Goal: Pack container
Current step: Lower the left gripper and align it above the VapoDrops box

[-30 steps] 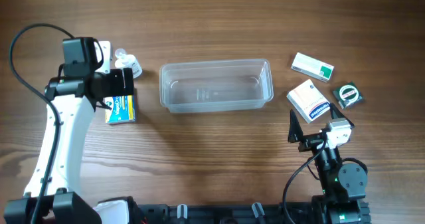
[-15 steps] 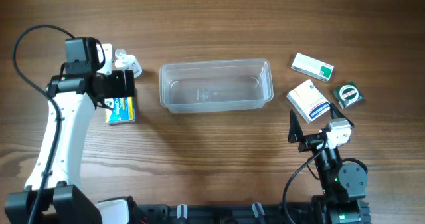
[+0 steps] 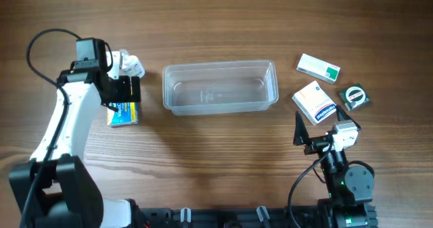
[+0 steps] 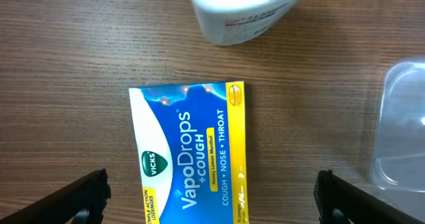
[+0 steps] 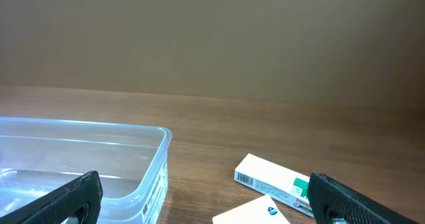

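The clear plastic container (image 3: 220, 87) sits empty at the table's middle; its corner shows in the left wrist view (image 4: 402, 131) and its end in the right wrist view (image 5: 99, 167). My left gripper (image 3: 123, 93) is open and hovers over a blue-and-yellow VapoDrops box (image 3: 123, 112), which lies flat between the fingers in the wrist view (image 4: 192, 151). A white bottle (image 3: 131, 65) lies just beyond it (image 4: 242, 8). My right gripper (image 3: 312, 134) is open and empty near the front edge, apart from the boxes.
Right of the container lie a white-and-green box (image 3: 318, 67) (image 5: 275, 181), a white-and-blue box (image 3: 314, 101) and a small square green-and-black item (image 3: 354, 95).
My left arm has shifted a little to the right and toward the white bottle, staying over the VapoDrops box. The right arm has not moved.
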`<state>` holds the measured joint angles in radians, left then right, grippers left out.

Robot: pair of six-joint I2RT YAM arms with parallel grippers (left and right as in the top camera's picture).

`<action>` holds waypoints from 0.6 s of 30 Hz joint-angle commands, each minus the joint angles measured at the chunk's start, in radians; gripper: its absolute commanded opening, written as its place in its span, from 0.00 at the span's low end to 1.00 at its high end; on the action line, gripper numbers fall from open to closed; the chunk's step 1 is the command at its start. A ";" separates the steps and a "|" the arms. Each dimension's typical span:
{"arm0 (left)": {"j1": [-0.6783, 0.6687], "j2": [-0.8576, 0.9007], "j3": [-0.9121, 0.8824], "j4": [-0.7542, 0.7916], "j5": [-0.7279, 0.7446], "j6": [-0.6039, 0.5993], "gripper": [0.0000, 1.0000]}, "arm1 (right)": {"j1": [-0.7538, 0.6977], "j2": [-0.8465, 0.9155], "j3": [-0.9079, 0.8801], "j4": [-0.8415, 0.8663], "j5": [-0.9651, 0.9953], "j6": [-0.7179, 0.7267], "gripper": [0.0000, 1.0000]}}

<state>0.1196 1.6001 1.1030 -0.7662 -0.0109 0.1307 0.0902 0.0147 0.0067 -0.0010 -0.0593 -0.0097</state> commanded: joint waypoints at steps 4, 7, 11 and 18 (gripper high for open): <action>0.120 0.044 0.010 0.007 0.105 0.024 1.00 | -0.001 -0.005 -0.002 0.003 -0.009 -0.010 1.00; 0.154 0.048 0.010 0.001 0.137 0.063 1.00 | -0.001 -0.005 -0.002 0.003 -0.009 -0.010 1.00; 0.153 0.065 0.010 -0.013 0.179 0.154 1.00 | -0.001 -0.005 -0.002 0.003 -0.009 -0.010 1.00; 0.153 0.094 -0.003 0.011 0.178 0.181 1.00 | -0.001 -0.005 -0.002 0.003 -0.009 -0.010 1.00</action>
<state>0.2752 1.6749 1.1030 -0.7761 0.1444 0.2737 0.0902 0.0147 0.0067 -0.0010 -0.0597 -0.0097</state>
